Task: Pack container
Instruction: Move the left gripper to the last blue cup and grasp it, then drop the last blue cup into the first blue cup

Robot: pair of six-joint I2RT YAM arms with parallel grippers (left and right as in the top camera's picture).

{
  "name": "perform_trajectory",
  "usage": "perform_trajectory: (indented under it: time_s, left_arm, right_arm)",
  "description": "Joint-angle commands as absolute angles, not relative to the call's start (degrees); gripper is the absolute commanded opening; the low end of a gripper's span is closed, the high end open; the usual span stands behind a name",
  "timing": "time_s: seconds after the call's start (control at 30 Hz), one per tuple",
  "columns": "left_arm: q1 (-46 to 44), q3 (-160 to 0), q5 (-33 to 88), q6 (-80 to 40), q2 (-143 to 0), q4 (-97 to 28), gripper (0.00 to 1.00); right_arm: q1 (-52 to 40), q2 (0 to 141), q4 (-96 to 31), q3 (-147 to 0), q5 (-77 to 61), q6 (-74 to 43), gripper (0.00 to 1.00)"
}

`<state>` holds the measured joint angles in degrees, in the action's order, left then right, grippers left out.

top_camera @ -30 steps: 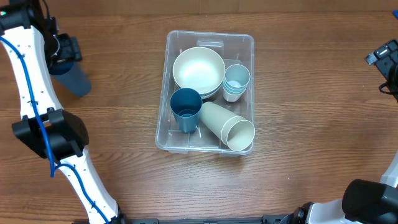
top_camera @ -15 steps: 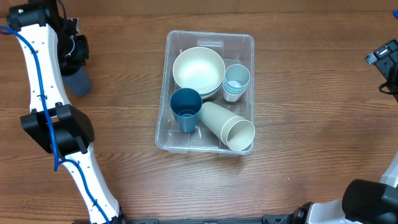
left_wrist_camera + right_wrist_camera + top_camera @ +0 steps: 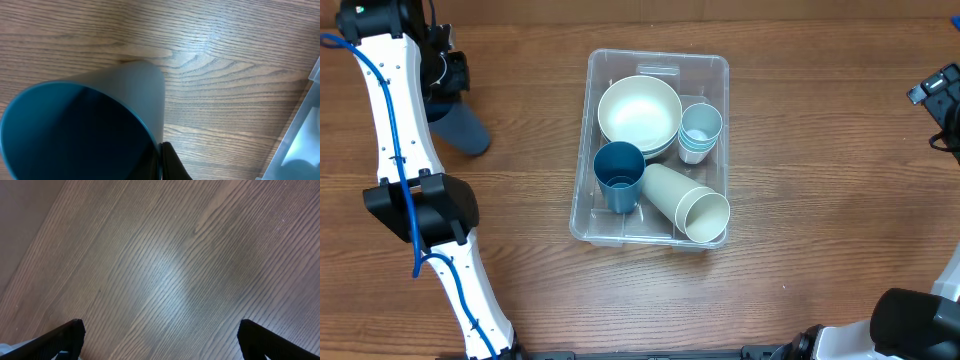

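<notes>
The clear plastic container (image 3: 657,63) stands mid-table; its corner (image 3: 301,131) shows at the right edge of the left wrist view. Inside it are stacked cream bowls (image 3: 639,112), pale blue cups (image 3: 700,131), a dark teal cup (image 3: 618,176) and a cream cup (image 3: 689,203) lying on its side. At the far left my left gripper (image 3: 441,92) is shut on the rim of a grey-blue cup (image 3: 463,131), which is tilted. In the wrist view that cup (image 3: 95,120) fills the lower left of the frame, one finger (image 3: 171,164) pressed on its rim. My right gripper (image 3: 160,339) is open over bare wood.
The right arm (image 3: 938,90) sits at the table's far right edge. The left arm's white links (image 3: 398,130) run down the left side. Bare wooden tabletop lies between the grey-blue cup and the container.
My left gripper has shut on the grey-blue cup's rim. It shifted slightly right, and the cup now leans with its base swung toward the container. The right arm has not moved.
</notes>
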<state>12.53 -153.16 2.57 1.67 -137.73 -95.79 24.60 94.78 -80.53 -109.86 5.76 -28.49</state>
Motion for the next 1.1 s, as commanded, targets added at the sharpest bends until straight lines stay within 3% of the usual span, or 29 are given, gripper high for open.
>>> perform_trajectory:
  time_s: [0.0, 0.1, 0.27, 0.4, 0.53, 1.07]
  left_arm:
    - [10.4, -155.1, 1.9, 0.9, -132.5, -95.7, 0.04]
    - [6.9, -156.4, 4.9, 0.9, -124.6, -95.5, 0.04]
    - [-6.7, -156.5, 6.5, 3.0, -110.4, -94.6, 0.04]
    - [-21.4, -156.5, 7.1, 4.1, -106.7, -96.4, 0.04]
    - [-29.2, -155.7, 7.1, 4.1, -106.8, -96.8, 0.04]
    - [-31.2, -141.1, 6.9, 0.0, -103.2, -96.8, 0.04]
  right_arm:
    - [24.4, 94.7, -80.2, -110.6, 6.0, -28.7, 1.00]
    - [24.4, 94.7, -80.2, -110.6, 6.0, -28.7, 1.00]
    - [24.4, 94.7, -80.2, -110.6, 6.0, -28.7, 1.00]
    - [24.4, 94.7, -80.3, -110.6, 6.0, -28.7, 1.00]
    - [24.4, 94.7, -80.2, -110.6, 6.0, -28.7, 1.00]
    - [24.4, 94.7, -80.2, -110.6, 6.0, -28.7, 1.00]
